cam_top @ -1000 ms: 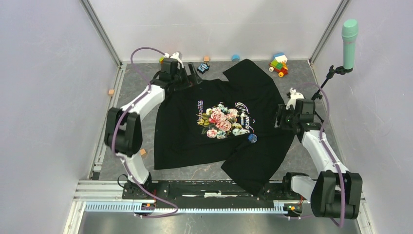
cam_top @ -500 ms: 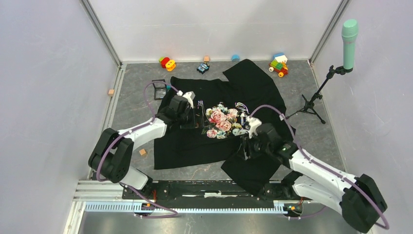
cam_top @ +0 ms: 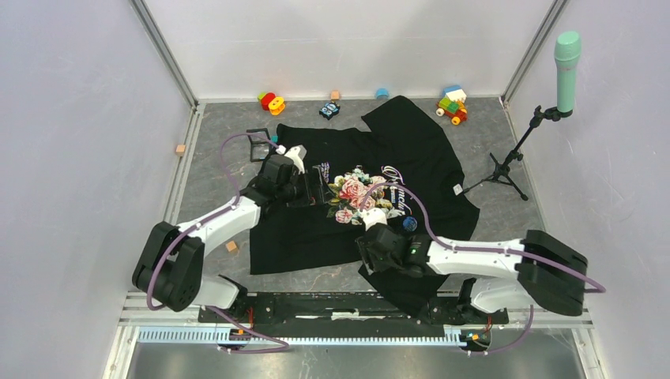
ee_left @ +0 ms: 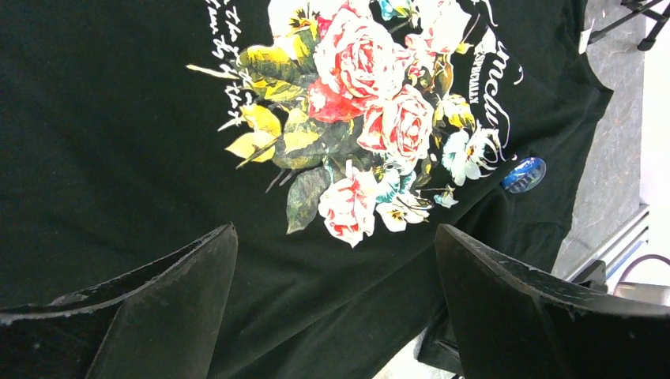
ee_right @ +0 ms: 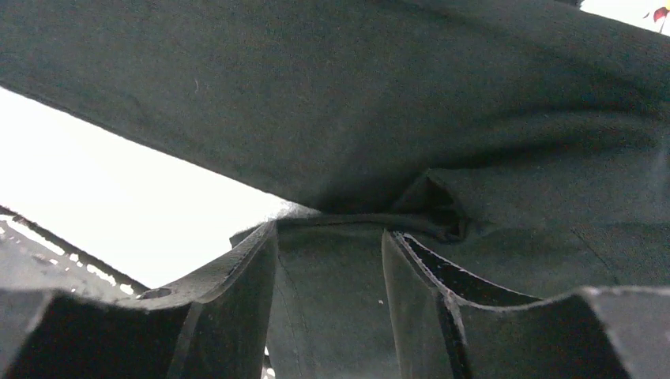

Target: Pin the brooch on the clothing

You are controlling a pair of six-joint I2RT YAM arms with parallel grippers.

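Note:
The black T-shirt with the rose print lies spread on the grey table. The small blue brooch sits on it just right of the print, and it also shows in the left wrist view. My left gripper hovers open and empty over the shirt at the print's left edge. My right gripper is low at the shirt's folded lower hem, left of and below the brooch. Its fingers stand narrowly apart with black fabric between them.
A black square frame lies off the shirt's upper left. Toys line the back wall: a red-yellow one, a small car, a brick model. A microphone stand stands right. Small orange cubes lie left.
My right arm has swung from the right side across to the shirt's lower hem, uncovering the brooch. My left arm came from the back corner to the print's left edge.

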